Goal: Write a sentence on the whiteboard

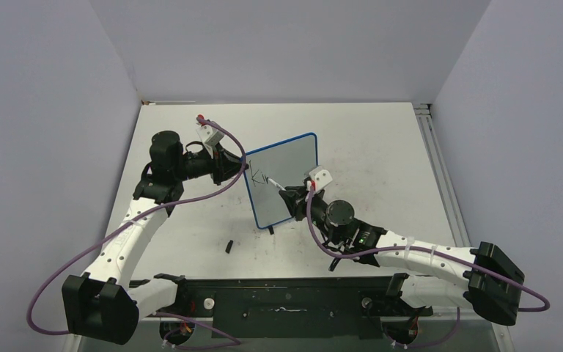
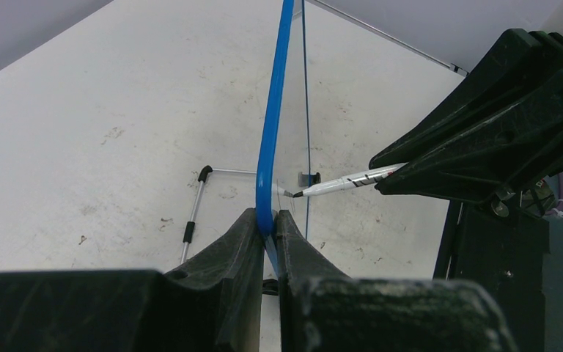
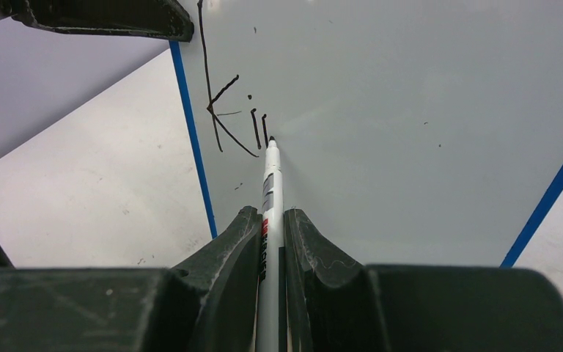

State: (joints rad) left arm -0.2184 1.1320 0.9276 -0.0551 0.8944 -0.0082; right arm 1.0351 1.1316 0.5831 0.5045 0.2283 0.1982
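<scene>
top view: a small rectangular white board with a thin blue rounded-corner frame (image 1: 293, 165) stands on its lower edge near the middle of the scuffed white tabletop (image 1: 396, 147), set at an angle, its writing face toward the right arm; one small black foot (image 1: 271, 230) shows below its near corner. the left gripper (image 1: 240, 166) is closed on the board's left blue edge, one black finger pressed on either face, seen edge-on in the left wrist view. the right gripper (image 1: 293, 196) is closed around a slim white marker with a black tip (image 1: 278, 185), the barrel lying between its two fingers and pointing forward; in the right wrist view the tip touches the board face. black handwritten marker lettering (image 3: 223, 117) sits on the left part of the face, close to the held edge: a tall "k", a dotted "i" and one short vertical stroke, at whose lower end in that view the tip rests. a small black oblong piece (image 1: 229, 246) lies on the tabletop, near the board's foot but apart from it
</scene>
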